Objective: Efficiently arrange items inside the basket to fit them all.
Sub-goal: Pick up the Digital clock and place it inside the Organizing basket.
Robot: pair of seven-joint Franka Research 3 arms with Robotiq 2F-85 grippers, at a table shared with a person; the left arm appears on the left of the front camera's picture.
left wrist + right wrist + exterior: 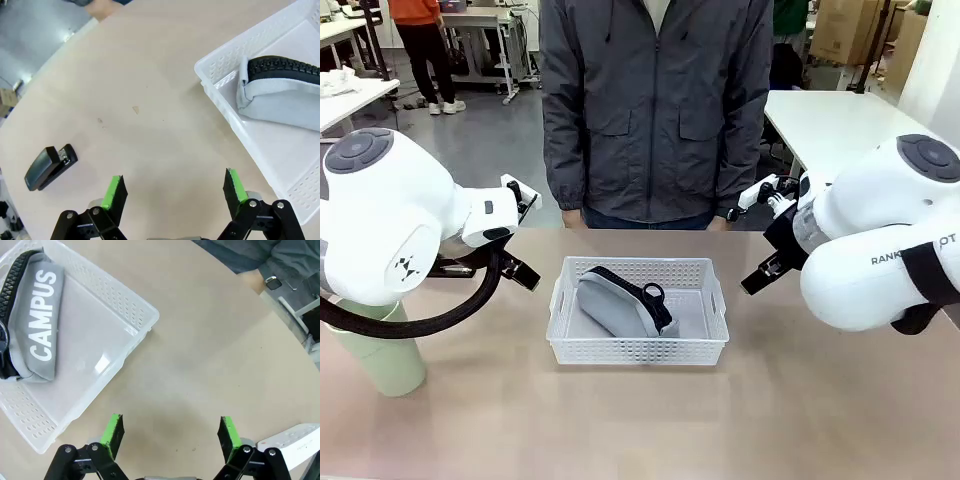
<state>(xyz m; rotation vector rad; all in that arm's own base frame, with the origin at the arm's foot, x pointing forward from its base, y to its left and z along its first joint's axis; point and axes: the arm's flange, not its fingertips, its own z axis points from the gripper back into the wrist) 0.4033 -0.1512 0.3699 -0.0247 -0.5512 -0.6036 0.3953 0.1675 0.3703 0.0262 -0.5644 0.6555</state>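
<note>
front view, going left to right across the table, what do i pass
cup → left gripper → basket with the pouch inside it → right gripper

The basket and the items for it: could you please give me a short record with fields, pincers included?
basket: white, lattice sides, mid-table
pouch: grey, inside the basket, left part
stapler: black, on the table outside the basket
cup: pale green, upright on the table, outside the basket
block: white, on the table outside the basket
left pincer: open, empty, above bare table
right pincer: open, empty, above bare table
</note>
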